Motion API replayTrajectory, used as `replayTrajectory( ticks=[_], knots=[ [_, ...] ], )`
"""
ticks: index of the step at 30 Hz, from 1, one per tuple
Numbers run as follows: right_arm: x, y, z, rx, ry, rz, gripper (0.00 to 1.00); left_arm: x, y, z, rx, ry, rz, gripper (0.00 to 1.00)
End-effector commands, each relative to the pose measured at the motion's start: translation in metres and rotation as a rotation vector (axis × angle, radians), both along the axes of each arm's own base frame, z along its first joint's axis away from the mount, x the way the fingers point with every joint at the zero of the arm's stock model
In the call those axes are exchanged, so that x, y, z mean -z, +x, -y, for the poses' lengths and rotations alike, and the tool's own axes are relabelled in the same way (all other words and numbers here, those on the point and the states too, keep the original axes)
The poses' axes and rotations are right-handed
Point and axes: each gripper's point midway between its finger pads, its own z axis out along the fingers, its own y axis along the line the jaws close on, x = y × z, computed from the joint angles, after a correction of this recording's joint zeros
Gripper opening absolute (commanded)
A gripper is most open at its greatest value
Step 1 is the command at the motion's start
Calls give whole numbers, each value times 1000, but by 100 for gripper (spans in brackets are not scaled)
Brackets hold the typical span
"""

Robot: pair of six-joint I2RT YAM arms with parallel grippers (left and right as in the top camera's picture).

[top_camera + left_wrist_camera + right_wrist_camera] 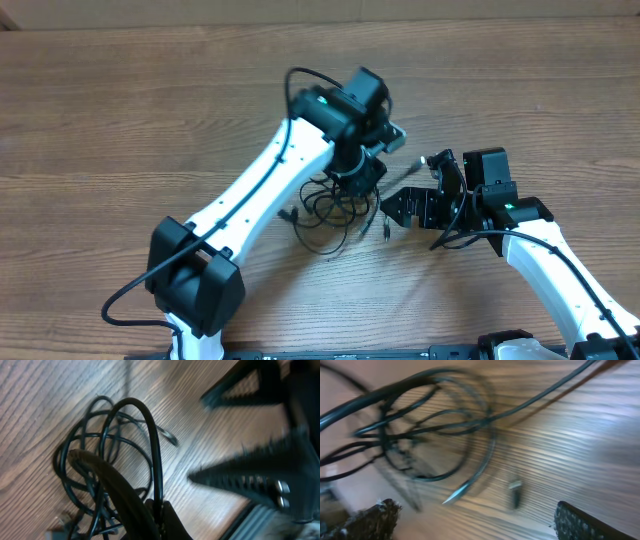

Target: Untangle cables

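Right claw [412, 205], right of frame centre: jaws wide apart, holding nothing. Left claw [358, 178], frame centre: pinched together on a cable near its end [325, 208]; tangle lies just below-left on wooden surface [120, 100].

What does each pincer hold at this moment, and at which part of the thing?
The left pincer pinches a cable near its end. The right pincer is open and holds nothing.

White arm links [270, 180], black joints [195, 278], green lights [322, 100]
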Motion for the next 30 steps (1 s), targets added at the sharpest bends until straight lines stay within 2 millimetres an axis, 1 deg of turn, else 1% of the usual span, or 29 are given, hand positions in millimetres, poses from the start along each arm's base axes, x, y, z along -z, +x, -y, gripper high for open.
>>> replayTrajectory(
  ticks=[1, 6, 9, 12, 18, 22, 24, 26, 27, 28, 29, 30],
  knots=[
    [-22, -2, -19, -27, 160, -17, 100, -31, -6, 11, 10, -185, -71, 4],
    [-29, 9, -21, 14, 189, 0, 100, -50, -12, 13, 51, -341, -151, 4],
    [-33, 13, -21, 12, 193, 26, 99, -67, -21, 14, 129, -463, -177, 4],
    [-32, 15, -20, 20, 186, 32, 95, -88, -26, 14, 194, -611, -193, 4],
    [-32, 16, -20, 22, 184, 36, 93, -130, -27, 5, 252, -885, -194, 4],
    [-31, 17, -19, 29, 174, 39, 89, -145, -25, -3, 232, -975, -206, 4],
    [-28, 20, -15, 49, 146, 44, 83, -148, -24, -6, 213, -988, -222, 4],
    [-23, 23, -9, 76, 109, 48, 68, -148, -24, -7, 205, -987, -229, 4],
    [-19, 25, -4, 107, 81, 38, 56, -147, -25, -8, 201, -981, -233, 4],
    [-12, 28, 5, 170, 39, 12, 47, -147, -24, -9, 196, -977, -236, 4],
    [-5, 29, 15, 233, -7, -13, 35, -145, -24, -10, 193, -964, -236, 4],
    [3, 29, 26, 295, -59, -40, 25, -140, -23, -13, 187, -936, -232, 4]
  ],
)
